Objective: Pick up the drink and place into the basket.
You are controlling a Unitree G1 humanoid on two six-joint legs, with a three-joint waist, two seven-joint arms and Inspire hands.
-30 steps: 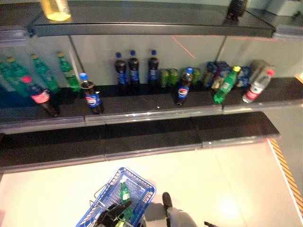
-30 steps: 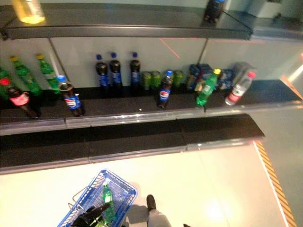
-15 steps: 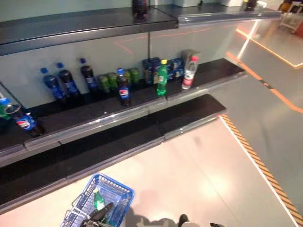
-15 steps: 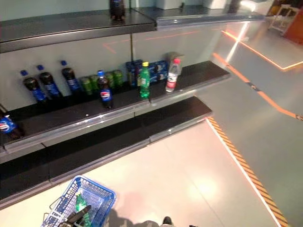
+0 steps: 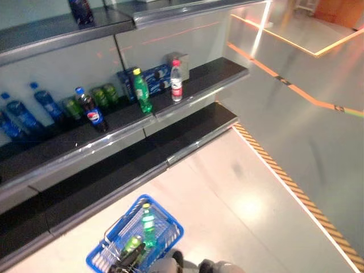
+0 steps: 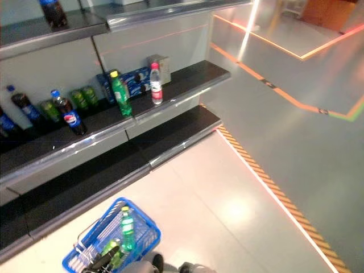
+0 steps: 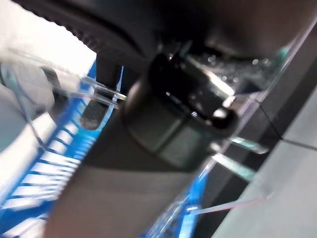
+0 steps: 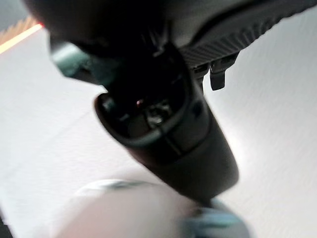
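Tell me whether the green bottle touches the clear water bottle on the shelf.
Apart. The left eye view shows bare shelf between the green bottle and the clear water bottle.

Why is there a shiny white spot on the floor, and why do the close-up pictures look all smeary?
Left eye view: the spot is lamp glare on the glossy floor. Both wrist views: blurred, too close to the dark hands.

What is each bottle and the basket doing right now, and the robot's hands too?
Blue basket: hanging from the left hand, holding bottles.
Green bottle: inside the basket, leaning.
Left hand: at the basket's handle, fingers unclear.
Shelf green bottle: standing upright.
Clear bottle: upright, red cap on.
Cola bottle: standing upright.
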